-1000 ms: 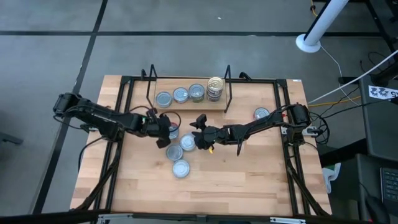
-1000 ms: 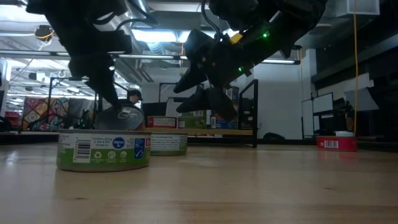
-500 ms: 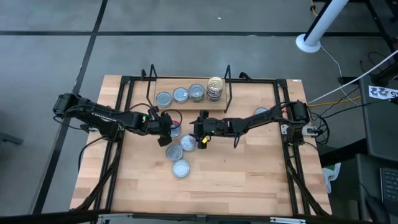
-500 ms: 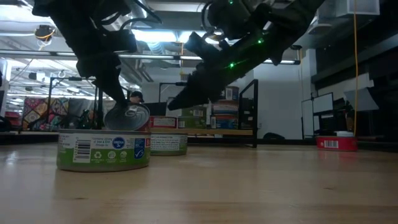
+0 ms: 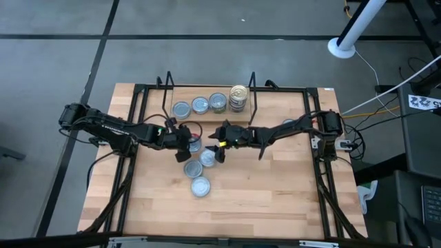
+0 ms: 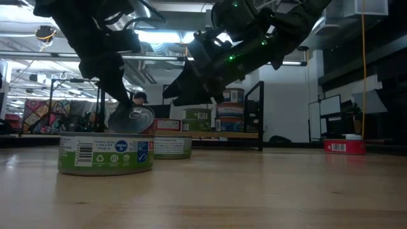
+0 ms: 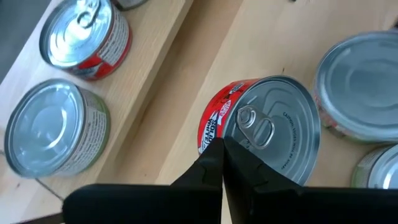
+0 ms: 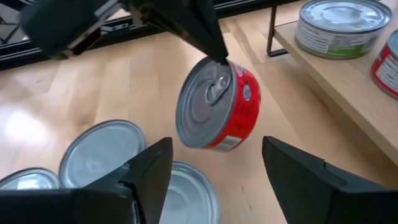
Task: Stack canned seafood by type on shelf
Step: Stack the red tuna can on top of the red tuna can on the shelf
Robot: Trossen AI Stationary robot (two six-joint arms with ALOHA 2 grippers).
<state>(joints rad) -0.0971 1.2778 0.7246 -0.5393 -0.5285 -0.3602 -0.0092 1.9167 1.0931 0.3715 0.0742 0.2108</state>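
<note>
Ahead of open right claw (image 8: 211, 180): tilted red can (image 8: 217, 106), rim pinched by closed left claw (image 7: 222, 163).

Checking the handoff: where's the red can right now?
Red can hangs tilted above the table centre, pinched by the left gripper, just in front of the shelf.

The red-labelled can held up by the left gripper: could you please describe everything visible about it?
The round flat tin with a red label and silver pull-tab lid hangs tilted above the wooden table, its lid facing sideways. The shut left gripper pinches its rim at the edge, near the pull ring. Nothing else touches it. Silver-lidded tins lie below it, and the open right gripper faces it without contact.
</note>
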